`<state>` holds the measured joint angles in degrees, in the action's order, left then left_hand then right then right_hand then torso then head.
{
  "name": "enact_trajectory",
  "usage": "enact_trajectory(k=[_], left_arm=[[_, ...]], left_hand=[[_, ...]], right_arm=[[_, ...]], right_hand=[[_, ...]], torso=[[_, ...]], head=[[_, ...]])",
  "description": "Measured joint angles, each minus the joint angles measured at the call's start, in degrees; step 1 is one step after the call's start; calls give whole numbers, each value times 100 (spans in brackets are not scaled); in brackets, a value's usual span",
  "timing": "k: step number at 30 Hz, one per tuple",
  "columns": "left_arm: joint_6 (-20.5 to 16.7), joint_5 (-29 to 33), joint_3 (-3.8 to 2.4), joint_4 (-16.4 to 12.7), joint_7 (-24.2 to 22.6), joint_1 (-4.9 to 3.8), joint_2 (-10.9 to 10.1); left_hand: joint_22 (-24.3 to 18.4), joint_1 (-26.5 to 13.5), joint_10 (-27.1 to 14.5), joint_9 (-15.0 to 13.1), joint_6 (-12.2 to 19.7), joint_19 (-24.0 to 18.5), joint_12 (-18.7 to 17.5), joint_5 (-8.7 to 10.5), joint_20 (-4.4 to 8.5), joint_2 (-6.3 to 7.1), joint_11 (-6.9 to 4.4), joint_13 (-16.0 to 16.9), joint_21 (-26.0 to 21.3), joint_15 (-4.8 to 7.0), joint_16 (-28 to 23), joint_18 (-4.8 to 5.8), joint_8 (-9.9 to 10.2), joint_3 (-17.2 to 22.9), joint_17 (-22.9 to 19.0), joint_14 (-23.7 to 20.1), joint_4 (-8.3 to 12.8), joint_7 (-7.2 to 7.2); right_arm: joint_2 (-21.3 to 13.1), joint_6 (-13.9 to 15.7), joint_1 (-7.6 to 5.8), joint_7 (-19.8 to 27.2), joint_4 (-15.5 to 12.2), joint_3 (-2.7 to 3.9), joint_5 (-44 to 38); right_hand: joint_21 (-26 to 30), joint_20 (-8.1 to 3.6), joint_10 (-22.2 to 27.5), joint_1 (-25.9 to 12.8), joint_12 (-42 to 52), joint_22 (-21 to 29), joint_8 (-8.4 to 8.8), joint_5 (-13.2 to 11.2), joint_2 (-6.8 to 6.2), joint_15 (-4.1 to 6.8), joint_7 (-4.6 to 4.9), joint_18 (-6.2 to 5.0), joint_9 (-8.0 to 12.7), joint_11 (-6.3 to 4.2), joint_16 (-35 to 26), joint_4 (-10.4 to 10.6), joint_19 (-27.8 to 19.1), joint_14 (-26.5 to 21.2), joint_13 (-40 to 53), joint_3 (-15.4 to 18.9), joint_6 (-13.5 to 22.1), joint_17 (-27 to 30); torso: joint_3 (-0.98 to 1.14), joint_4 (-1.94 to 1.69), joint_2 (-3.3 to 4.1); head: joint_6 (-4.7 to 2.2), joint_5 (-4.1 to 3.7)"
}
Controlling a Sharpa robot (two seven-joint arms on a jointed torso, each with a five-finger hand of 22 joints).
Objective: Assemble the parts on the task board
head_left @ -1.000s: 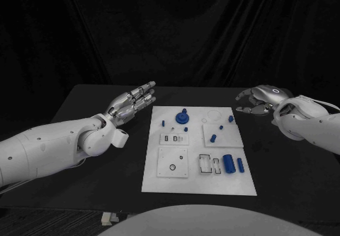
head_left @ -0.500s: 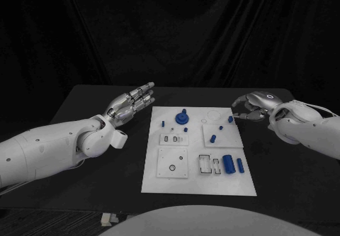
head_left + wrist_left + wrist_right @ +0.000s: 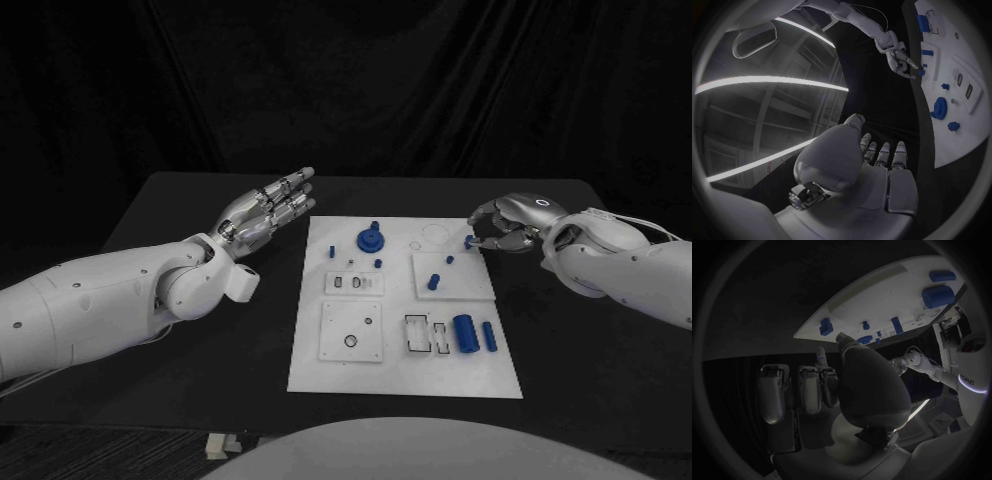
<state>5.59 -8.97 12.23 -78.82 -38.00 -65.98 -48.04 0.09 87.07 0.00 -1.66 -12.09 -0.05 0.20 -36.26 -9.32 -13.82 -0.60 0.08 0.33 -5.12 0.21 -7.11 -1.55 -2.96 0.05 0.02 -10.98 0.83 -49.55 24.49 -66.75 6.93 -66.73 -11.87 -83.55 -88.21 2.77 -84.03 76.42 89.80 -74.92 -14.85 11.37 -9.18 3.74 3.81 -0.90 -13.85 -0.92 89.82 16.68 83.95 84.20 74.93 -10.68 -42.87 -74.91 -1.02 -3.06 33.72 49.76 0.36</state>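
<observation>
The white board [image 3: 404, 375] lies in the middle of the black table [image 3: 173, 200], with blue parts spread over it. The right hand [image 3: 500, 228] hovers at the board's far right corner, fingers curled just short of a small blue peg [image 3: 470, 241] there; it is not gripping the peg. The left hand [image 3: 268, 210] is held flat with fingers spread, empty, just off the board's far left corner.
</observation>
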Motion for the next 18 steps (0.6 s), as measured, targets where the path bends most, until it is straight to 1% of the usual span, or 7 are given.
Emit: enact_trajectory(k=[2, 5, 6, 9, 11, 13, 18], left_arm=[[1, 0, 0, 0, 0, 0, -1], [2, 0, 0, -1, 1, 0, -7], [3, 0, 0, -1, 1, 1, -8], [4, 0, 0, -5, 1, 1, -11], [5, 0, 0, -7, 1, 1, -12], [6, 0, 0, -8, 1, 1, -13], [9, 0, 0, -11, 1, 2, -15]], left_hand=[[0, 0, 0, 0, 0, 0, 0, 0, 0, 0, 0, 0, 0, 0, 0, 0, 0, 0, 0, 0, 0, 0], [0, 14, 0, 0, 0, 0, 0, 0, 0, -14, 0, 1, 0, 0, 0, 0, 0, 9, 0, 0, 9, 0], [0, 23, 0, 0, 0, 0, 0, 0, 0, -23, 0, 1, 0, 0, 0, 0, 0, 16, 0, 0, 16, 0], [0, 23, 0, 0, 0, 0, 0, 0, 0, -23, 0, 1, 0, 0, 0, 0, 0, 16, 1, 0, 16, 0], [0, 23, 0, 0, 0, 0, 0, 0, 0, -23, 0, 1, 0, 0, 0, 0, 0, 16, 1, 0, 17, 0], [0, 23, 0, 0, 0, 0, 0, 0, 0, -23, 0, 1, 0, 0, 0, 0, 0, 16, 1, 0, 16, 0], [0, 23, 0, 0, 0, 0, 0, 0, 0, -23, 0, 1, 0, 0, 0, 0, 0, 16, 2, 0, 16, 0]], right_arm=[[15, -29, 5, 0, 7, 0, 0], [41, -68, 12, -2, 26, 0, 0], [50, -78, 16, -3, 34, 0, 1], [78, -111, 24, -6, 56, 0, 1], [99, -134, 29, -9, 75, 0, 1], [115, -155, 34, -12, 90, 0, 1], [134, -213, 45, -20, 129, 1, 0]], right_hand=[[0, 0, 0, 0, 0, 0, -50, 0, 0, 0, 0, 0, -14, 0, 0, 0, 0, 0, 0, 0, 0, 0], [24, 0, 0, 4, 0, 0, -76, 0, 4, 0, 0, 0, -25, 0, 0, 0, 0, 0, 0, 0, 0, 0], [24, 0, 0, 33, 0, 0, -103, 0, 33, 0, 0, 0, -35, 0, 0, 0, 0, 0, 0, 0, 0, 0], [46, 0, 0, 49, 0, 1, -118, 0, 45, 0, 0, 0, -45, 0, 0, -1, 0, 0, -1, -1, 0, 0], [46, 0, 0, 78, 0, 1, -150, 0, 16, 0, 0, 0, -57, 0, 0, -16, 0, 0, 0, -16, 0, 0], [46, 0, 0, 100, 0, 1, -150, 0, 39, 0, 0, 0, -57, 0, 0, -16, 0, 0, 0, -16, 0, 0], [72, 0, 0, 148, 0, 1, -212, 63, 37, 0, 21, 0, -84, 0, 0, -16, 0, 0, -1, -48, 21, 0]], torso=[[0, 1, 0], [0, 1, -1], [0, 1, -1], [1, 1, -3], [0, 0, -4], [0, -1, -5], [0, -2, -7]], head=[[0, 0], [-1, -3], [-1, -3], [2, -3], [14, 3], [20, 4], [25, 10]])
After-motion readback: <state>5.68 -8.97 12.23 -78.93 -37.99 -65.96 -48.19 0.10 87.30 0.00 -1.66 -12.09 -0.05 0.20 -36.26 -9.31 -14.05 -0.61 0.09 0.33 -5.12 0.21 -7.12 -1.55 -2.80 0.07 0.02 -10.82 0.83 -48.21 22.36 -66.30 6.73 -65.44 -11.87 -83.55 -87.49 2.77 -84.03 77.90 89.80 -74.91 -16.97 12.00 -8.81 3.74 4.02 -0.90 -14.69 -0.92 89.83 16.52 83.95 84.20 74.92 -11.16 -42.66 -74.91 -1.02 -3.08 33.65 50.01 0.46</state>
